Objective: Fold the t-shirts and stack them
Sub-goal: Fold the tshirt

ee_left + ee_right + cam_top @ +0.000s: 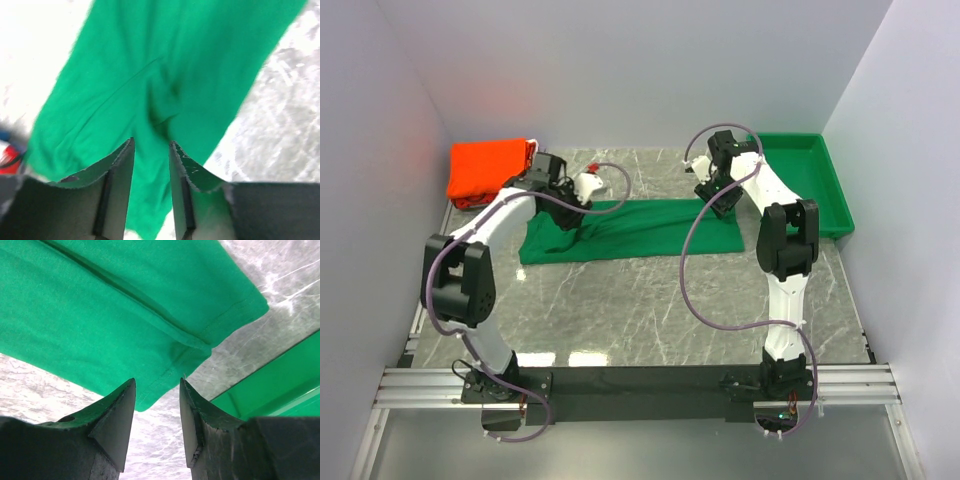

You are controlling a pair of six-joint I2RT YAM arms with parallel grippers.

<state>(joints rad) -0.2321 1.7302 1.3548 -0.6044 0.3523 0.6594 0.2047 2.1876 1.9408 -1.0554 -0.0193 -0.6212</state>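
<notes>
**A:** so where's the green t-shirt [630, 230] at?

**B:** flat on the surface [650, 310], about mid-way across and toward the back. It's folded into a long strip running left to right, a bit rumpled at the left end. The orange-red shirts [488, 170] sit in a pile in the far left corner, apart from the green one.

**A:** and the pincers? holding anything?

**B:** nope. The left pincer [151, 145] hangs over the left part of the strip, jaws apart, nothing pinched. You just see green cloth with a dark crease through the gap. That view is kinda blurry, so I can't tell if the tips touch the cloth.

**A:** right one?

**B:** the right pincer [157, 382] is spread too, and empty. It's at the strip's right end, and a stitched hem corner lies just past its tips with bare marble under them.

**A:** what's the green thing on the right?

**B:** that's a rigid tray [800, 185] in the far right corner, near the shirt's end but not touching it.
</notes>
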